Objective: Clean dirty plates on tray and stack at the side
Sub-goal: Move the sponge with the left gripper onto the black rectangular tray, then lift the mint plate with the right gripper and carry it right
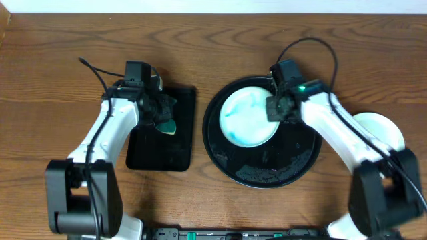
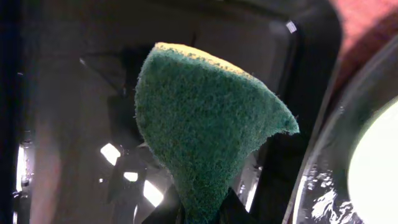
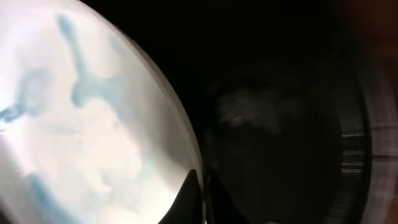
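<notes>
The right gripper (image 1: pixel 279 110) is pinching the right rim of the pale plate (image 1: pixel 243 120), with its jaws closed tight on the thin edge. The plate is being held above the back part of the round black tray (image 1: pixel 267 170), and teal smears are spreading over most of its face. The left gripper (image 1: pixel 159 115) is clamping a green sponge (image 1: pixel 167 125) by its narrow end and is holding it over the rectangular black tray (image 1: pixel 180 150), near the plate but not touching it. Another white plate (image 1: pixel 383 127) is resting at the right side, partly under the right arm. I am judging that the wiping is the step in hand. To do it well, the sponge should be meeting the plate with its broad face flat. It should then sweep from the centre to the rim with light pressure. The tray is looking wet, so a hard push could be sliding the plate out of the pinch.
</notes>
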